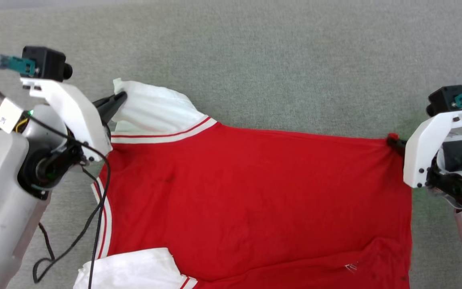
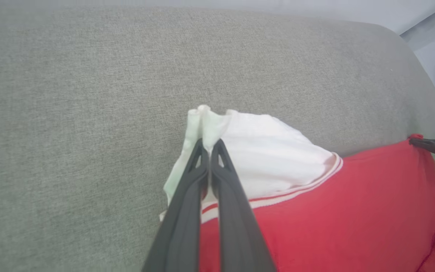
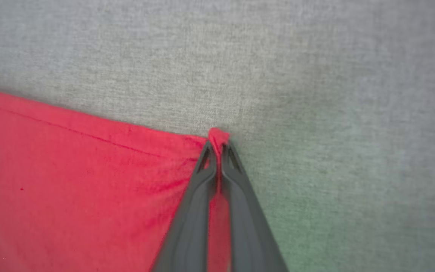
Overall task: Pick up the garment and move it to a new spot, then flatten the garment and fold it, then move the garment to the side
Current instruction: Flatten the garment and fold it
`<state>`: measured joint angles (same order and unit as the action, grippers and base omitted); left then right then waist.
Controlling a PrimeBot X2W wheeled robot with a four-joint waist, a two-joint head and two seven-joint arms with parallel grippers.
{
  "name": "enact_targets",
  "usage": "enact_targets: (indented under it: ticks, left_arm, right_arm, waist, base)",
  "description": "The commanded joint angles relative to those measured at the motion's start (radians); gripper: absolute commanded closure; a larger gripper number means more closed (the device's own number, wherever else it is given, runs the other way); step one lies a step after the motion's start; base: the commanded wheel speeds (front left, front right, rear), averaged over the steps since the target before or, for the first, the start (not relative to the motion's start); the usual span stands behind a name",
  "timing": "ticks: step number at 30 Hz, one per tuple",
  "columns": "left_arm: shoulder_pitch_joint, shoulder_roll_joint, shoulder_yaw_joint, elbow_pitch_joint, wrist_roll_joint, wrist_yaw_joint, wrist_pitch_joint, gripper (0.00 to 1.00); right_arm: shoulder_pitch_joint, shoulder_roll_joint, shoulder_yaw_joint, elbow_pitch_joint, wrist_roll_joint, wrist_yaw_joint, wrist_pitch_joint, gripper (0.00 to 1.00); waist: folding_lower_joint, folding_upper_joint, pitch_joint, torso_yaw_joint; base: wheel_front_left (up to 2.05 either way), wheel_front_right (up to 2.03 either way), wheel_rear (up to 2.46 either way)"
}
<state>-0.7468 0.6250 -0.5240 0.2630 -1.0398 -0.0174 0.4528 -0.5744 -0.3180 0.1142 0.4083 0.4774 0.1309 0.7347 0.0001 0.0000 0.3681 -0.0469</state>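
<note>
The red garment [image 1: 255, 192] lies spread on the grey cloth-covered worktop [image 1: 279, 60], well short of its far edge. The left gripper [image 1: 122, 96] is pressed together on the tip of a white sleeve [image 1: 155, 112]. The right gripper [image 1: 391, 141] pinches the garment's red hem corner [image 3: 218, 135].
</note>
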Motion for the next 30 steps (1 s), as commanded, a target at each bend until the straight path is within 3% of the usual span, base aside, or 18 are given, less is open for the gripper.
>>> enact_targets:
  ticks: [1,6,14,23,30]
  left_arm:
    - [0.023,0.010,0.006,-0.006,0.002,0.005,-0.014,1.00]
    - [0.110,0.026,0.034,-0.048,-0.013,0.028,-0.067,1.00]
    - [0.346,0.054,0.048,-0.170,-0.039,0.112,-0.129,1.00]
    - [0.636,0.039,0.029,-0.268,-0.080,0.229,-0.176,1.00]
    - [0.791,0.032,0.032,-0.293,-0.122,0.280,-0.201,1.00]
  right_arm:
    - [0.003,0.003,-0.008,-0.011,-0.013,0.000,-0.026,1.00]
    - [0.048,0.014,-0.062,-0.074,-0.051,-0.001,-0.097,1.00]
    - [0.205,0.066,-0.133,-0.143,-0.085,-0.001,-0.132,1.00]
    - [0.402,0.134,-0.181,-0.179,-0.078,-0.001,-0.183,1.00]
    - [0.528,0.161,-0.219,-0.195,-0.067,-0.001,-0.199,1.00]
  waist:
    - [-0.0001,0.0000,-0.022,0.006]
    - [-0.0001,0.0000,-0.085,0.017]
    - [-0.0001,0.0000,-0.181,0.032]
    - [-0.0001,0.0000,-0.264,0.042]
    - [-0.0001,0.0000,-0.300,0.037]
  base:
    - [0.00,0.00,0.00]
    - [0.00,0.00,0.00]
    - [0.00,0.00,0.00]
    - [0.00,0.00,0.00]
    - [0.00,0.00,0.00]
